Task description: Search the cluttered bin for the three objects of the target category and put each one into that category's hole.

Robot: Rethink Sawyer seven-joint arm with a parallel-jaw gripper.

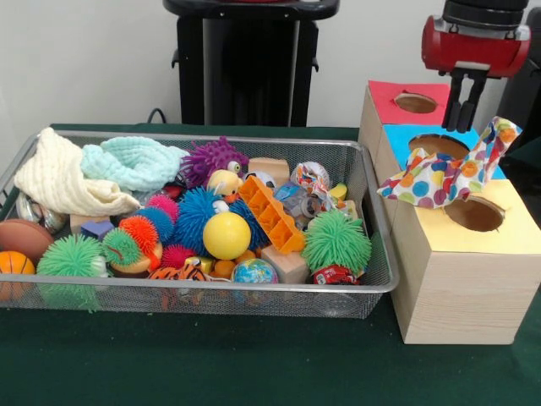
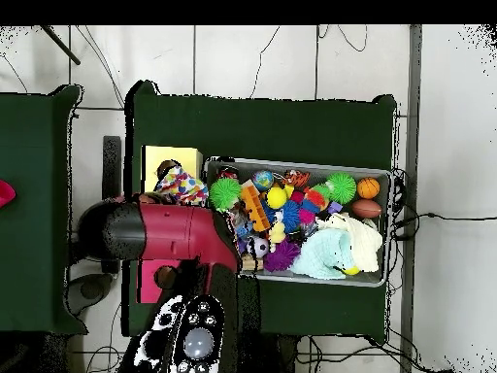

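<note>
A white cloth with multicoloured polka dots [image 1: 444, 173] lies crumpled on top of the pale wooden box, between the blue-surround hole [image 1: 435, 145] and the yellow-surround hole [image 1: 475, 213], overlapping the yellow hole's far-left edge. My gripper [image 1: 467, 125] hangs just above and behind the cloth, over the blue surround, with its fingers closed and nothing in them. The silver wire mesh bin [image 1: 372, 279] stands left of the boxes, full of toys. A dotted white piece [image 1: 311, 175] shows at its back right. In the overhead view the cloth [image 2: 182, 185] lies by the yellow top [image 2: 167, 157]; the arm hides the gripper.
A red-surround hole [image 1: 416, 102] lies at the far end of the box row. The bin holds spiky rubber balls [image 1: 336, 241], a yellow ball [image 1: 226, 235], an orange block [image 1: 270, 213], and cream [image 1: 59, 178] and mint knitted cloths [image 1: 135, 162]. Dark green cloth [image 1: 211, 364] covers the table.
</note>
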